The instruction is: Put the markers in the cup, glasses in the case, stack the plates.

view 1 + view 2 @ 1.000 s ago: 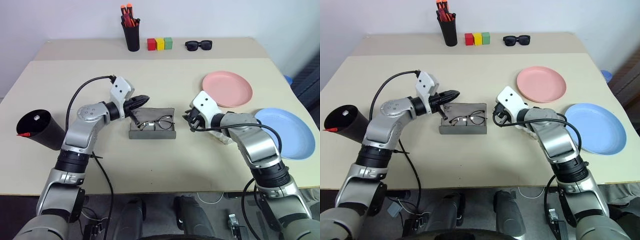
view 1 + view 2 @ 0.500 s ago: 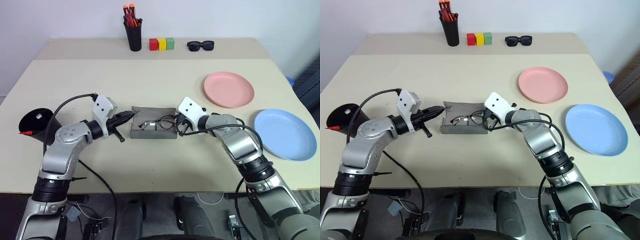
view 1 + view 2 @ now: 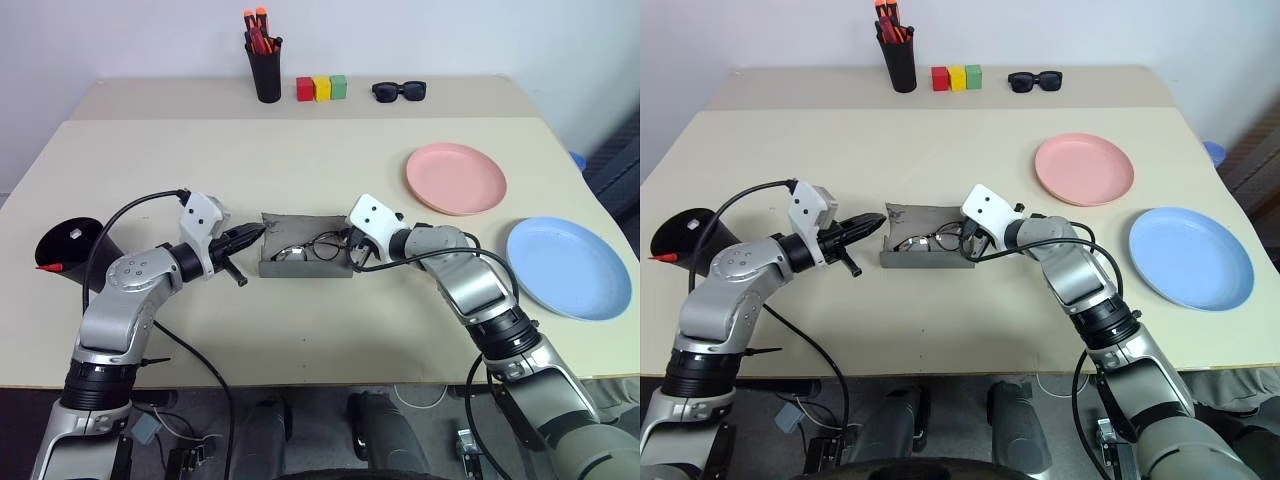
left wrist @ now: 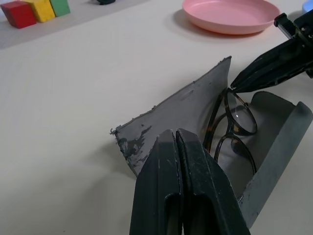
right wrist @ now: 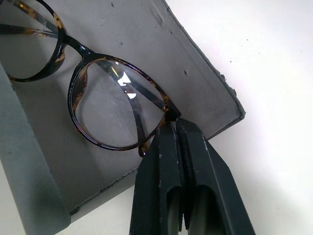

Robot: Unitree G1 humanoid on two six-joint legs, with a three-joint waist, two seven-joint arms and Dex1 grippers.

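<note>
The grey case (image 3: 306, 245) lay open in the middle of the table (image 3: 320, 330), with the glasses (image 4: 234, 128) inside it. Since a second before, only the right arm had come in toward the case.

The left gripper (image 3: 258, 231) had pulled back to the left. Before, it was over the case's far left corner; now its tip was just beside the case's left end. Its fingers (image 4: 178, 181) were pressed together and held nothing.

The right gripper (image 3: 971, 239) had moved left, from well apart to the case's right end. Its fingers (image 5: 178, 161) were pinched tight, and their tip touched the hinge corner of the glasses' frame. I could not tell if they truly gripped it.

The black cup (image 3: 75, 252) stayed at the left edge, tipped over, with a red marker (image 3: 48, 267) poking out. The pink plate (image 3: 456, 178) and blue plate (image 3: 568, 267) stayed side by side on the right, not stacked.
</note>
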